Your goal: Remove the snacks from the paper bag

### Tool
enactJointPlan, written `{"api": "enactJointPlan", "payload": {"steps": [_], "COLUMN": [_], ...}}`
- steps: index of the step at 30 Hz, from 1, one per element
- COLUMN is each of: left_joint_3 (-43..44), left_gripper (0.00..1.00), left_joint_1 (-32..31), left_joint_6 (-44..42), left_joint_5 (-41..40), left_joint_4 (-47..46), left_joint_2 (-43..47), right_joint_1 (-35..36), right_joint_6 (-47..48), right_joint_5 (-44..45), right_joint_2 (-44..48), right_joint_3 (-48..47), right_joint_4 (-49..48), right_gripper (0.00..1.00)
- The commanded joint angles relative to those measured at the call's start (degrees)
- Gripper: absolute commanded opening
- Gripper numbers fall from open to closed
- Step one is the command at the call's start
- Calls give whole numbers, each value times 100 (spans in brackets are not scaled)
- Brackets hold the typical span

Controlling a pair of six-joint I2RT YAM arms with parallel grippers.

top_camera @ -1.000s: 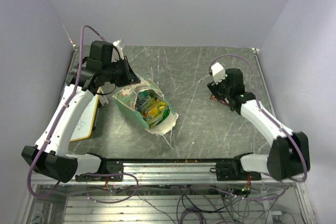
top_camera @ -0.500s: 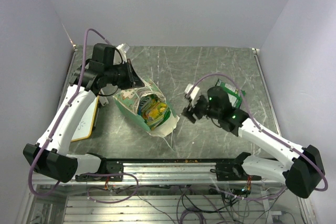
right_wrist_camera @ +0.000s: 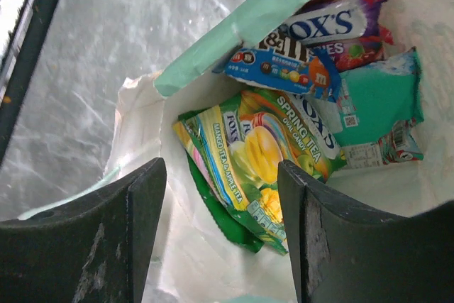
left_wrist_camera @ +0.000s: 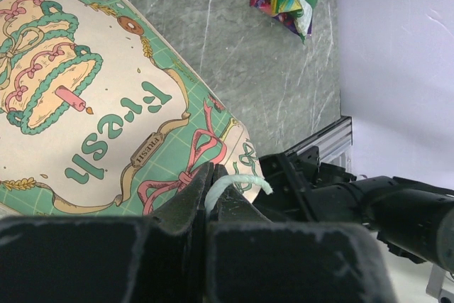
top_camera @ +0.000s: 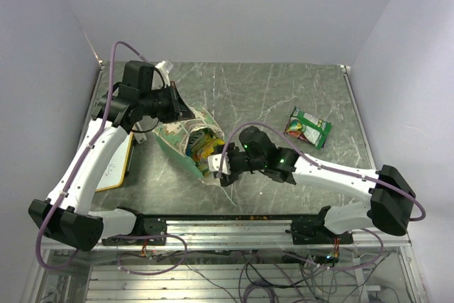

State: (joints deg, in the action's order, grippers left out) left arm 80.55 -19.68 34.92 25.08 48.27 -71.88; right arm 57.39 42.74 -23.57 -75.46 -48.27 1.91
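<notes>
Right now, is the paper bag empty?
No, the right wrist view shows several snacks lying inside the paper bag, including green-and-yellow and blue packets.

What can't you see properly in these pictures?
Top view: the right tool covers part of the mouth of the green printed paper bag.
Right wrist view: crinkly foil snack packets overlap and the bag's folded flap covers some, so their count is unclear.
Left wrist view: only the bag's outside shows.
</notes>
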Motion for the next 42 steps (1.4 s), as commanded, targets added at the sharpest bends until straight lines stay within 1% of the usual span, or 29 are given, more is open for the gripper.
{"api": "enactJointPlan", "payload": {"steps": [1, 3, 5, 9, 10, 14, 18, 22, 25, 27, 30, 33, 35, 39, 41, 42], "left_joint_3": [80, 106, 134, 164, 190, 250, 360, 174, 147, 136, 183, 250, 332, 425, 405, 362], "left_gripper": [7, 7, 7, 7, 7, 7, 7, 7, 7, 7, 7, 7, 7, 7, 7, 7], "left_joint_1": [-27, -22, -22, -27, -23, -24, -18, -18, -18, -18, -18, -16, -18, -18, -18, -18], "left_joint_6": [-21, -48, -78, -103, -120, -217, -175, -16, 34, 50, -8, -32, -66, -73, -60, -91], "left_joint_5": [-148, -161, -152, -127, -116, -156, -20, 85, 0, 14, -61, -62, -78, -150, -197, -230], "left_joint_4": [23, 63, 107, 145, 155, 216, 339, 93, 147, 143, 246, 292, 334, 400, 403, 410], "left_joint_2": [128, 114, 107, 93, 87, 32, -113, -23, 26, 58, 89, 82, 54, 42, 67, 104], "right_joint_1": [36, 36, 36, 46, 47, 47, 45, 46, 41, 36, 39, 36, 36, 36, -4, -39], "right_joint_6": [1356, 1763, 2021, 2251, 2326, 2595, 2773, 2996, 2949, 2925, 2916, 2874, 2978, 3127, 3148, 3177], "right_joint_5": [265, 388, 527, 732, 742, 806, 970, 1264, 1338, 1279, 1236, 1215, 1223, 1192, 1127, 1060], "right_joint_2": [-345, -532, -642, -672, -743, -1175, -1324, -1548, -1648, -1683, -1763, -1871, -2006, -2281, -2348, -2364], "right_joint_3": [-315, -478, -500, -282, -325, -600, -481, -417, -342, -368, -362, -252, -276, -481, -536, -590], "right_joint_4": [631, 1021, 1153, 724, 739, 1084, 663, 226, -255, -346, -487, -854, -865, -705, -721, -675], "right_gripper": [64, 64, 64, 64, 64, 57, 56, 55, 51, 50, 50, 54, 55, 56, 54, 50]}}
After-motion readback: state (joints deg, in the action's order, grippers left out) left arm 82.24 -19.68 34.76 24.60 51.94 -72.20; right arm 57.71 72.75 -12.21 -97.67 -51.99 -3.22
